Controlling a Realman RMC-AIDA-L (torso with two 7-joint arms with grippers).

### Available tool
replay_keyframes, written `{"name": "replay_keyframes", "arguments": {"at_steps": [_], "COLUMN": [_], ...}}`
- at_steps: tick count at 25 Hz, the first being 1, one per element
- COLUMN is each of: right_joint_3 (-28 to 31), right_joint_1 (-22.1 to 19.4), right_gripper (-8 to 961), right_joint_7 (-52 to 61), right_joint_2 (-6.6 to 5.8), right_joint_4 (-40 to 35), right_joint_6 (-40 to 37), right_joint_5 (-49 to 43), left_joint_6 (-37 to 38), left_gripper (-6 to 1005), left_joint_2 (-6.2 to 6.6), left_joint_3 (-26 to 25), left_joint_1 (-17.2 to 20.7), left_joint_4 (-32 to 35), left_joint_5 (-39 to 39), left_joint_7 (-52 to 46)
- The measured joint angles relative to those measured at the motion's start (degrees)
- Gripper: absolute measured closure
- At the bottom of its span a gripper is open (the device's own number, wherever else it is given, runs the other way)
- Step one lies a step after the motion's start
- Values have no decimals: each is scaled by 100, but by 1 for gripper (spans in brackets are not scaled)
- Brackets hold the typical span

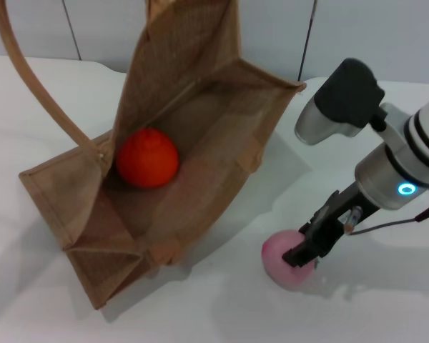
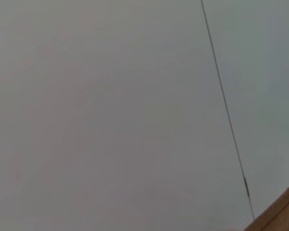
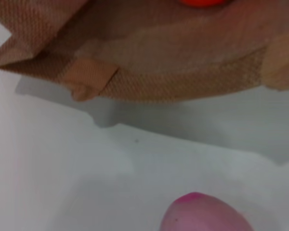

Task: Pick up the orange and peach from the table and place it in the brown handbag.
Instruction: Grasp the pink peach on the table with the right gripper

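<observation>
The orange lies inside the brown handbag, which rests tilted and wide open on the white table. The pale pink peach sits on the table just right of the bag's mouth. My right gripper is down on the peach, its dark tip overlapping the fruit's top. In the right wrist view the peach is close, with the brown handbag and a sliver of the orange beyond it. My left gripper does not show in any view.
One long tan handle of the bag arcs up and out of the head view at the left. The left wrist view holds only a grey wall and a tan strip at its corner. White table surrounds the peach.
</observation>
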Motion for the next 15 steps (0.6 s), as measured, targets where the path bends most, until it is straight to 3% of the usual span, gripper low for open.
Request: {"name": "replay_keyframes", "arguments": {"at_steps": [6, 15], "right_joint_3": [323, 360], "right_joint_1": [7, 9], "right_gripper": [371, 372], "right_joint_7": [-33, -154], "right_joint_2": [-7, 11], "right_joint_4": [-203, -180], "right_joint_6": [92, 232], "right_joint_5": [-62, -67], "left_joint_6": [0, 0], "left_gripper": [885, 885], "left_joint_2": [0, 0], "left_joint_3": [0, 0], "left_joint_1": [-13, -21], "left_joint_4": [0, 0], "left_joint_5": [43, 43], "left_joint_7": [0, 0]}}
